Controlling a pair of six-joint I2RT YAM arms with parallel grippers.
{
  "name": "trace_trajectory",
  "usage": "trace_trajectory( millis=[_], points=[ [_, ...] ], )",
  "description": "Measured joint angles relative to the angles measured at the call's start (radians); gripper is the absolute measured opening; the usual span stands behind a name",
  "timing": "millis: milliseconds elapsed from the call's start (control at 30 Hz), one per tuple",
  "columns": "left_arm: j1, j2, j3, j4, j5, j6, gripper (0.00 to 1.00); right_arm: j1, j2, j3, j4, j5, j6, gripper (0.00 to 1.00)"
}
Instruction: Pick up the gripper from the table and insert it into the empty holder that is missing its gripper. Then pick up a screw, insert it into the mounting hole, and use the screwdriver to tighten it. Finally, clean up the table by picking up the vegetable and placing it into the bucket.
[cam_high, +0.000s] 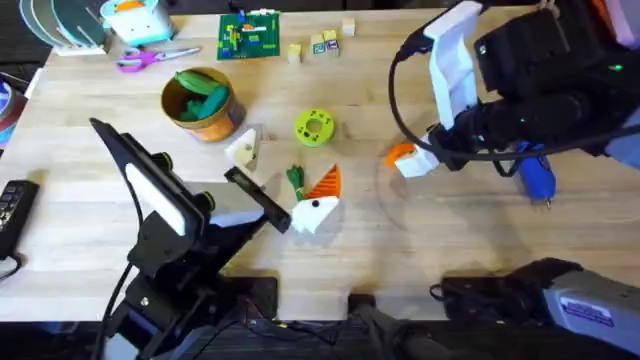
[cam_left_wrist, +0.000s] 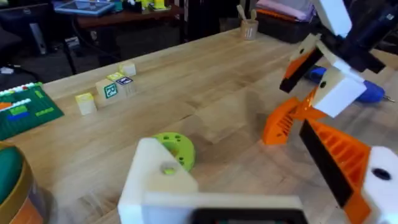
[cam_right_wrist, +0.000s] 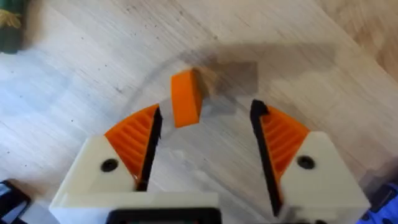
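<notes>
The small orange gripper wedge (cam_right_wrist: 185, 98) lies on the table between the orange fingers of my open right gripper (cam_right_wrist: 208, 124), touching neither; overhead, that gripper (cam_high: 403, 158) hovers right of centre. My left gripper (cam_high: 288, 165) is open. One side is the bare white holder (cam_left_wrist: 155, 180), the other carries an orange finger (cam_left_wrist: 342, 155). The dark green vegetable (cam_high: 295, 178) lies beside that orange finger. In front of my right arm rests the blue screwdriver (cam_high: 535, 175). The yellow bucket (cam_high: 200, 105) stands at the back left with green toys inside. The screw is out of view.
A lime-green disc (cam_high: 314, 127) sits just behind the left gripper. At the back edge are a green brick plate (cam_high: 250, 35), small wooden blocks (cam_high: 320, 45) and scissors (cam_high: 150, 58). A black remote (cam_high: 15, 205) lies at the left edge.
</notes>
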Motion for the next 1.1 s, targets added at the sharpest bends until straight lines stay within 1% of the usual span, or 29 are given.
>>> trace_trajectory(
  millis=[167,233,300,400,533,633,767,800,1000,1100],
  points=[
    [0.0,0.0,0.0,0.0,0.0,0.0,0.992,0.0,0.025,0.0,0.005,0.002,-0.044,0.786],
    [0.0,0.0,0.0,0.0,0.0,0.0,0.992,0.0,0.025,0.0,0.007,0.001,-0.054,0.734],
    [0.0,0.0,0.0,0.0,0.0,0.0,0.992,0.002,0.026,0.0,0.007,-0.001,-0.059,0.671],
    [0.0,0.0,0.0,0.0,0.0,0.0,0.992,0.012,0.026,0.0,0.008,-0.01,-0.063,0.517],
    [0.0,0.0,0.0,0.0,0.0,0.0,0.992,0.023,0.026,0.0,0.008,-0.016,-0.067,0.445],
    [0.0,0.0,0.0,0.0,0.0,0.0,0.992,0.023,0.025,0.0,0.008,-0.019,-0.071,0.352],
    [0.0,0.0,0.0,0.0,0.0,0.0,0.992,0.023,0.025,0.0,0.009,-0.02,-0.075,0.04],
    [0.0,0.0,0.0,0.0,0.0,0.0,0.992,0.023,0.025,0.0,0.01,-0.019,-0.075,0.016],
    [0.0,0.0,0.0,0.0,0.0,0.0,0.992,0.023,0.017,0.011,-0.022,-0.015,-0.067,0.014],
    [0.0,0.0,0.0,0.0,0.0,0.0,0.992,0.023,-0.023,0.036,-0.035,-0.014,-0.001,0.013]
  ],
)
